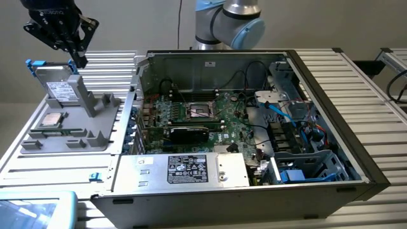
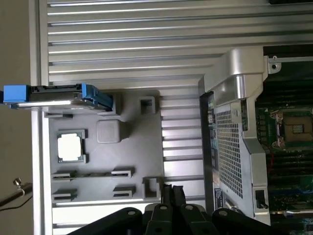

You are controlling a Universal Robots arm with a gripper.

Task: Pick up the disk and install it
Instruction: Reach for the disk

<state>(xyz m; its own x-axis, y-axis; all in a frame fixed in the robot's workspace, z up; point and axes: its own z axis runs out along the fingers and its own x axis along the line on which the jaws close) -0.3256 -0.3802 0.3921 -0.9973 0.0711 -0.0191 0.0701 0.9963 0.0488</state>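
**Exterior view: closed gripper above the standing disk**

Exterior view places the disk (image 1: 62, 88) on edge in the grey holder (image 1: 57, 147), in a corner slot on the holder's side away from the computer case (image 1: 190, 64). Its labelled face leans back slightly, and the blue bracket (image 1: 37, 63) shows at the top corner. The thin upper edge runs along the holder's edge. The gripper (image 1: 80, 61) hangs above that edge, fingers pressed together and holding nothing.

In the wrist view the disk (image 2: 58, 95) appears edge-on as a narrow bar. The gripper (image 2: 171, 191) stands apart from it, diagonally across the holder, with the holder's centre block (image 2: 110, 131) between them. The processor chip (image 2: 70, 147) sits in the holder just beside the disk.

The holder rests on a slatted metal table (image 1: 108, 59).

Judgement: the room above the disk is free, while the holder's upright posts crowd its labelled face.
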